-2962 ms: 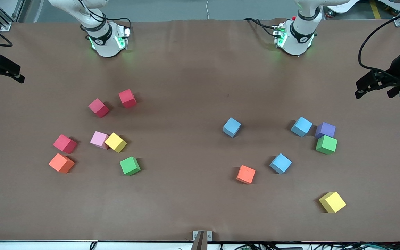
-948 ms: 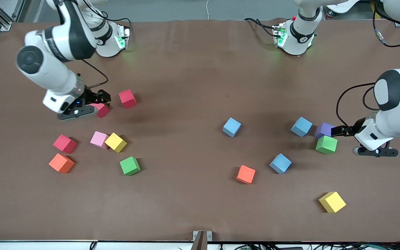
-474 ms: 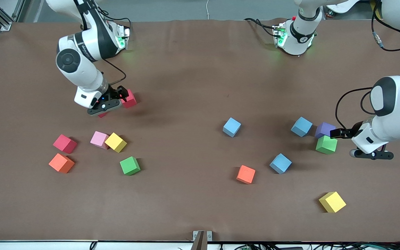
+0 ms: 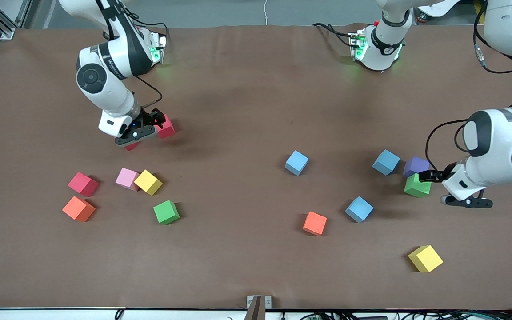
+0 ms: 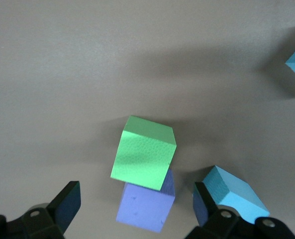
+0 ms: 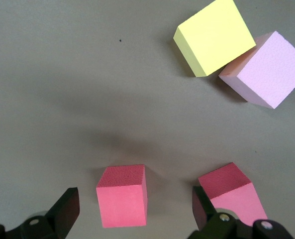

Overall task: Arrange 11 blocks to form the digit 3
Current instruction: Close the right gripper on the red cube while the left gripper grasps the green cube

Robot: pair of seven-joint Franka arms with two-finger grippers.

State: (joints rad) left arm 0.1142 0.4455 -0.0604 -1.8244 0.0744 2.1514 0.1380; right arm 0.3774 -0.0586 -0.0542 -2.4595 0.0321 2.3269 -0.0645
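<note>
Foam blocks lie scattered on the brown table. My right gripper (image 4: 154,118) hangs open over a red block (image 4: 164,126) (image 6: 122,201), which shows between its fingers. A second red block (image 6: 232,191) lies just outside one finger. My left gripper (image 4: 426,175) is open over a purple block (image 4: 416,164) (image 5: 147,206) that touches a green block (image 4: 416,187) (image 5: 145,152). A light blue block (image 4: 386,162) (image 5: 232,191) sits close by one left finger. Neither gripper holds anything.
Toward the right arm's end lie red (image 4: 82,183), orange (image 4: 78,208), pink (image 4: 127,178), yellow (image 4: 148,182) and green (image 4: 166,212) blocks. Light blue blocks (image 4: 297,162) (image 4: 359,209), an orange block (image 4: 314,222) and a yellow block (image 4: 425,258) lie toward the left arm's end.
Both arms have swung in from the table's ends. Over the last second the right gripper moved from one red block to over the other. The left gripper edged in over the purple block.
</note>
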